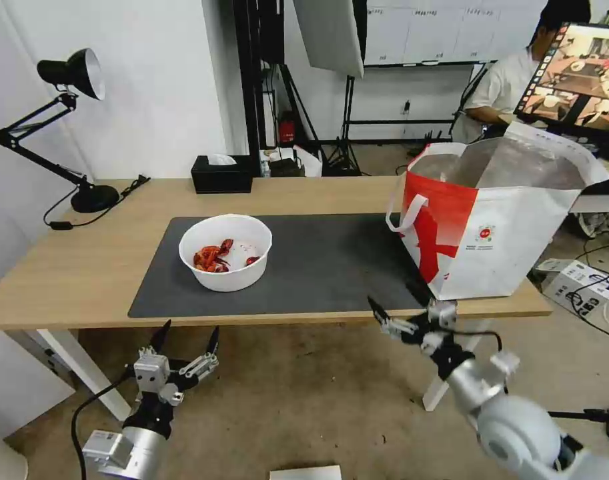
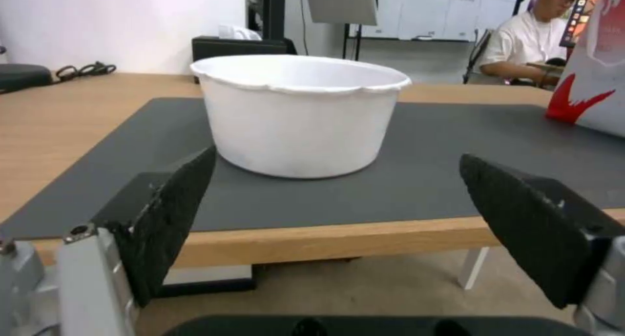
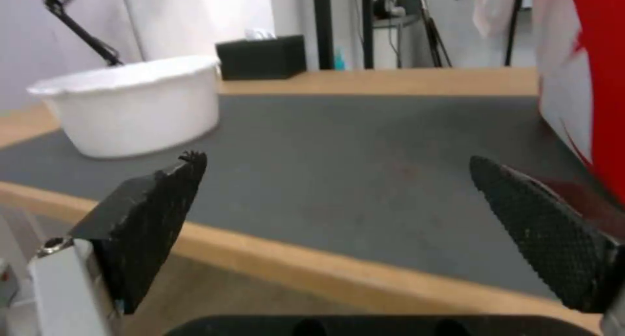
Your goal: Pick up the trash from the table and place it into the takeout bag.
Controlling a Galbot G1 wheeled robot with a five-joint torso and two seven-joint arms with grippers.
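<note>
White round bowl [image 1: 225,251], holding red crayfish shells: stands on the dark grey mat [image 1: 317,267], directly ahead of the left tool [image 1: 187,340], past the near edge of the surface [image 1: 84,267].

Left tool: released, jaws spread wide, hanging above and in front of the surface edge, not touching anything.

Right tool [image 1: 384,320]: released, jaws apart, just above the near edge, with the takeout bag [image 1: 491,220] close on its right and the bowl well off to its left.

Takeout bag: red and white, foil-lined, standing upright with its mouth open, partly on the mat at the right end.

Step in hand, as judged: reach for the bowl with the left tool. To do it well, go straight forward over the surface edge first, then take the bowl by its rim or wall rather than across its full width. The wall looks thin, so a light squeeze is advised. Keep it level; tipping would spill shells on the mat.

Surface: long light-wood top. Beyond the bowl, a black tissue box [image 1: 221,175] and a black desk lamp [image 1: 71,127].

Room: white walls, stands and cables behind.
</note>
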